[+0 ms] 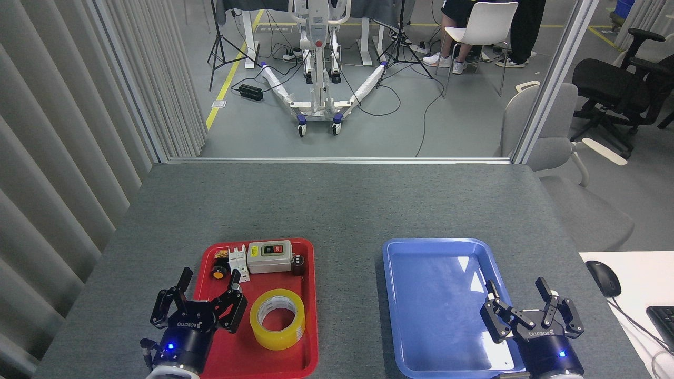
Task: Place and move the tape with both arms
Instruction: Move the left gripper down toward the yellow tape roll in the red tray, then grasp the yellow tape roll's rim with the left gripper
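"Two arms on my screen, both cut off at the bottom edge, so I only get the wrists and the hands. What can't you make out from your side?"

"The small parts at the back of the red tray (310, 295). I see a grey switch box (269, 257) with a red and a black button, a white breaker (238, 260) beside it, and an orange knob (218, 273), but the dark piece (298, 265) at the right end is too small for me to name."

"Same here. The tape (277, 318) is clear enough, though: lying flat in the red tray's near half, hole facing up, yellow with a white core."

"And the left gripper (202, 302)?"

"Over the tray's left rim, just beside the tape and not touching it. Its fingers are spread apart and hold nothing."

"The other one?"

"My right gripper (529, 308) hangs over the near right corner of the blue tray (400, 295), fingers also apart. It hides that corner of the tray. The blue tray holds nothing I can see, only glare from the lights."

"Anything in the way?"

"Bare grey table (337, 205) between the two trays. A mouse (603, 277) and a keyboard corner (664, 321) sit on a white desk (637, 284) off to the right, partly cropped. Past the table there is a white wheeled stand (318, 105), cables, chairs, and a seated person's legs (447, 42), cropped at the top."
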Controlling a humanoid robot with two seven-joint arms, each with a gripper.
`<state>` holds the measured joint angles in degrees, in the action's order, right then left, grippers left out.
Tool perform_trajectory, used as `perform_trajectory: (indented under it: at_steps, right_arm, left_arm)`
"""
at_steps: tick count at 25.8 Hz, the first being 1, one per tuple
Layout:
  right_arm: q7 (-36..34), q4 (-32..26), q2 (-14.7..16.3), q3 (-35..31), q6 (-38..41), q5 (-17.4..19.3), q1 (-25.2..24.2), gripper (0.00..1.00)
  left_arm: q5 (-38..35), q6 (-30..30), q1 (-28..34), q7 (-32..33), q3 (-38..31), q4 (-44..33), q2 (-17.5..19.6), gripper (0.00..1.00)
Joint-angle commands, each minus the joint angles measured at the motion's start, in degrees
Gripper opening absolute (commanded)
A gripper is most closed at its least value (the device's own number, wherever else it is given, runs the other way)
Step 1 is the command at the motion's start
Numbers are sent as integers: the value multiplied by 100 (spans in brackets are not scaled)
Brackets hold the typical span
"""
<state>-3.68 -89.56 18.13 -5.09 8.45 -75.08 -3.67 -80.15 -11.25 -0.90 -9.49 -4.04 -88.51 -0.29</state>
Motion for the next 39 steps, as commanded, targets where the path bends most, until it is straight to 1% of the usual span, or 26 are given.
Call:
perform_trajectory:
  at_steps: [1, 4, 8, 11, 13, 15, 19, 22, 25, 27, 29, 31, 35, 37, 39]
  right_arm:
    - [-1, -8, -20, 0, -1, -7, -10, 100]
    - [-1, -52, -38, 9, -1, -16, -10, 100]
    - [8, -263, -99, 9, -10, -95, -19, 100]
    - [8, -465, -117, 9, -28, -235, -125, 100]
    - [8, -571, -117, 9, -37, -332, -160, 100]
    - [8, -597, -117, 9, -37, -402, -160, 100]
    - [16, -606, -117, 9, -54, -481, -160, 100]
    - [16, -597, -135, 9, -54, -481, -169, 100]
    - [16, -606, -293, 9, -54, -490, -169, 100]
    - [8, -606, -337, 0, -54, -481, -160, 100]
    - [16, -606, -319, 0, -54, -481, -160, 100]
    - [8, -606, -319, 9, -54, -490, -169, 100]
    - [8, -597, -319, 9, -54, -490, -142, 100]
    - [-1, -562, -240, 9, -54, -481, -160, 100]
    - [-1, -553, -258, 9, -54, -481, -177, 100]
  left_arm:
    - [0, 0, 2, 9, -9, 0, 12, 100]
    - [9, 8, -7, 27, -9, -9, 12, 100]
    - [9, 0, -7, 0, -18, -26, 3, 100]
    - [9, 0, -42, 44, -9, -70, -32, 100]
    - [-27, 0, -112, 202, 0, -79, -67, 100]
    - [-35, 8, -288, 765, 17, -70, -67, 100]
    - [-9, 140, -605, 2777, 26, -105, -146, 100]
    - [9, 509, -780, 4236, 35, -237, -190, 100]
    - [17, 1019, -974, 5291, 96, -299, -252, 100]
    - [17, 1274, -1079, 5687, 228, -308, -261, 100]
    - [17, 1397, -1105, 5854, 281, -290, -261, 100]
    - [26, 1415, -1114, 6073, 307, -281, -261, 100]
    - [35, 1423, -1229, 6724, 439, -176, -252, 100]
    - [26, 1423, -1246, 6908, 509, -97, -243, 100]
    - [26, 1441, -1281, 7067, 527, -70, -234, 100]
